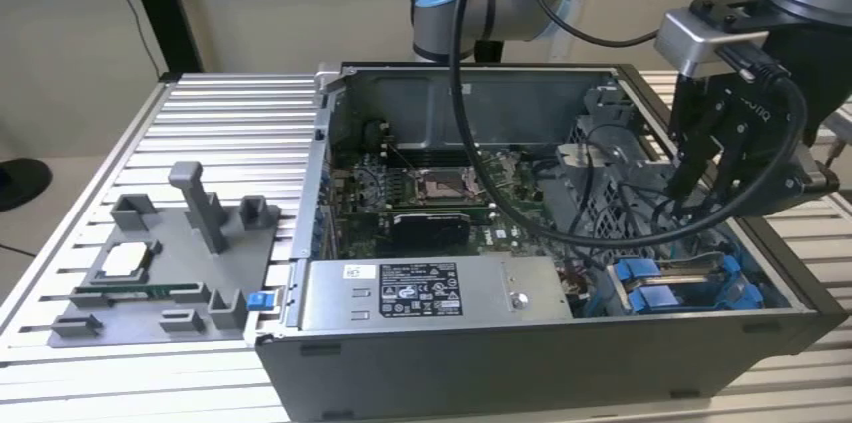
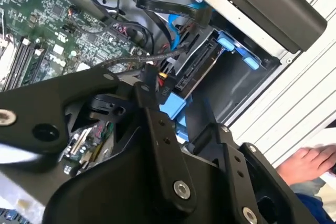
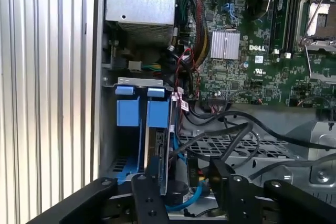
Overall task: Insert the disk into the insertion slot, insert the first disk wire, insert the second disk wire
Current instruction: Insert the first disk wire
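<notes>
Hovering above the disk (image 3: pixel 164 140) in the insertion slot (image 3: pixel 127 113), the end effector (image 3: pixel 185 167) is spread.

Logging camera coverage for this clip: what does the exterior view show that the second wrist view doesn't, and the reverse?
Exterior view: the whole computer case, the labelled power-supply box and a grey parts fixture at the exterior view's left of the case. Second wrist view: the disk seen close at its connector edge, dark cables near it, and a person's hand outside the case. Both: the motherboard, the blue-railed insertion slot and the gripper above it.
</notes>
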Action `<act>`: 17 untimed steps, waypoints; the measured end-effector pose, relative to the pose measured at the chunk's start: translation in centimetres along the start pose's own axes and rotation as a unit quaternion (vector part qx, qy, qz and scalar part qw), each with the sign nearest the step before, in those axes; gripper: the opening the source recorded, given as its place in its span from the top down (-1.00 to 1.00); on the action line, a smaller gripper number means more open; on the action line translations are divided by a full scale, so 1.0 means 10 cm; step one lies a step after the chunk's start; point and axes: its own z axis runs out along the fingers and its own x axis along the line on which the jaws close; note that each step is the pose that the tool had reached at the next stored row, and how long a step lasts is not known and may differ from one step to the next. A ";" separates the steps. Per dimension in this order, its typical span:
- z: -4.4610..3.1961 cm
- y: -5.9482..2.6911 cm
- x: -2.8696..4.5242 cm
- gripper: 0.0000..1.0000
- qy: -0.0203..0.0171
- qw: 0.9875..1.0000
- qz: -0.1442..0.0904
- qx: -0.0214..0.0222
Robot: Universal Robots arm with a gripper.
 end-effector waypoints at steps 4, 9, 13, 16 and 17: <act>-0.006 0.000 0.000 -1.00 -0.004 1.000 0.000 0.000; -0.031 -0.001 0.001 -1.00 -0.024 1.000 0.002 0.001; -0.041 -0.001 0.001 -1.00 -0.045 0.999 0.004 0.002; -0.068 -0.002 0.013 -1.00 -0.057 0.998 0.005 0.002; -0.080 -0.002 0.021 -1.00 -0.060 0.998 0.006 0.002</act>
